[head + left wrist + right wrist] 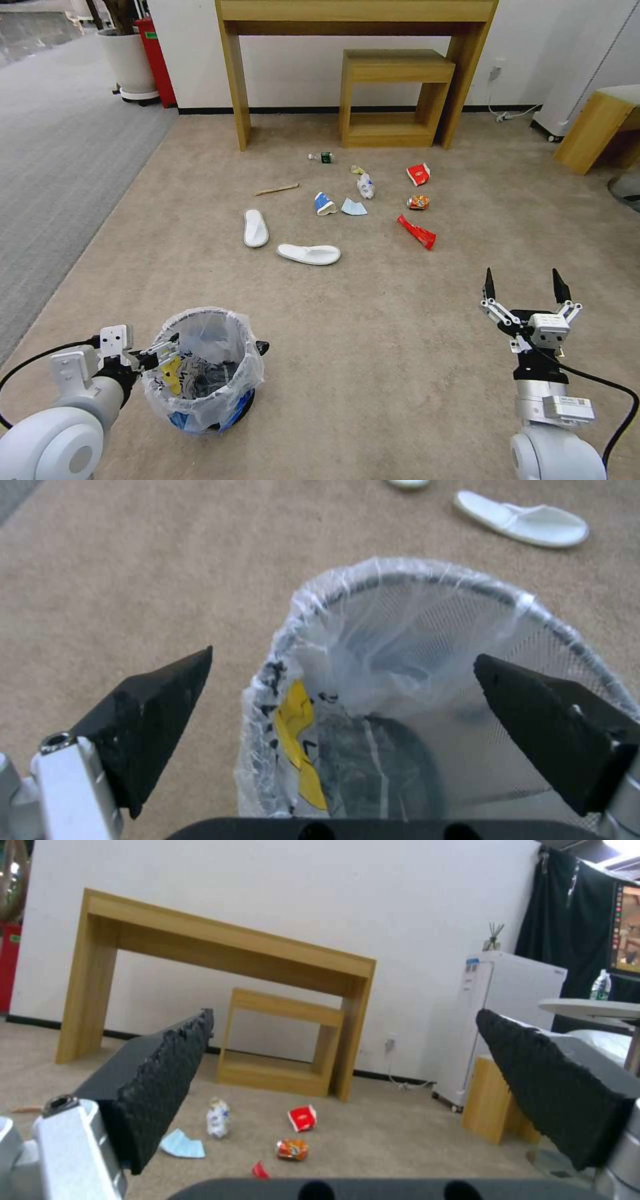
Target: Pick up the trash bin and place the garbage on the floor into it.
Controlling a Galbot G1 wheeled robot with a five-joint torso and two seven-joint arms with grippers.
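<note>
Trash bin (203, 370): round, blue, lined with a translucent plastic bag; stands on the beige carpet (400, 347) at the near left, yellow and black print on the liner.
Left gripper (151, 346): fingers spread wide over the bin's left rim, one outside the wall, one inside the liner; not closed on it. The left wrist view shows the rim (427, 580) between the two black pads (157, 707).
Right gripper (527, 287): held above bare carpet at the near right, fingers wide apart, empty.
Garbage, mid-carpet, well apart from the bin:
- two white slippers (256, 228), (309, 253), nearest the bin;
- wooden stick (276, 190);
- blue-white cup (325, 204), pale-blue mask (354, 207) just beside it;
- crumpled clear bottle (365, 186);
- green-labelled bottle (321, 157), nearest the wooden desk (347, 13);
- red wrappers (418, 175), (417, 232);
- orange can (418, 202) between them.
</note>
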